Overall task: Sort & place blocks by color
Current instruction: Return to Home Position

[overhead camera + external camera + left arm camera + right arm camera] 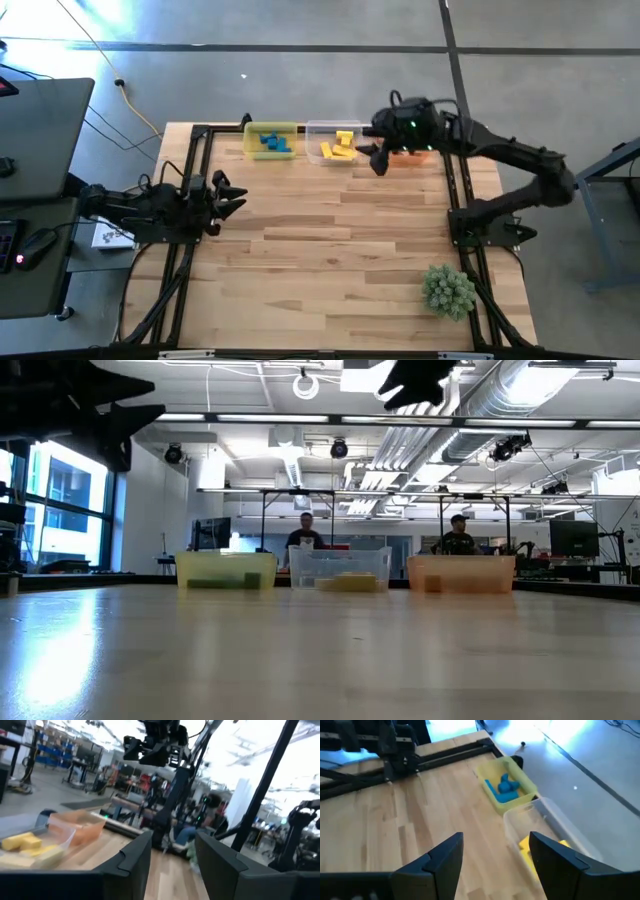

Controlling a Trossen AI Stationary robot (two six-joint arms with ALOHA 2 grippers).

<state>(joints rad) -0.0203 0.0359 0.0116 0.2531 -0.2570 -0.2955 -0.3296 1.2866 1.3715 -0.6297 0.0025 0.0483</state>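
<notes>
High view: we find blue blocks (272,143) and yellow blocks (339,149) binned, none loose; left gripper (236,194) and right gripper (377,160) fingers released, sorting seemingly done.

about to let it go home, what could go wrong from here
The open right gripper hangs by the clear bin and the orange bin; pulling back low might clip a rim and jostle the yellow blocks. The plant ball sits near the right arm's base; a wide swing could brush it. The left gripper waits at the table's left edge.
</notes>
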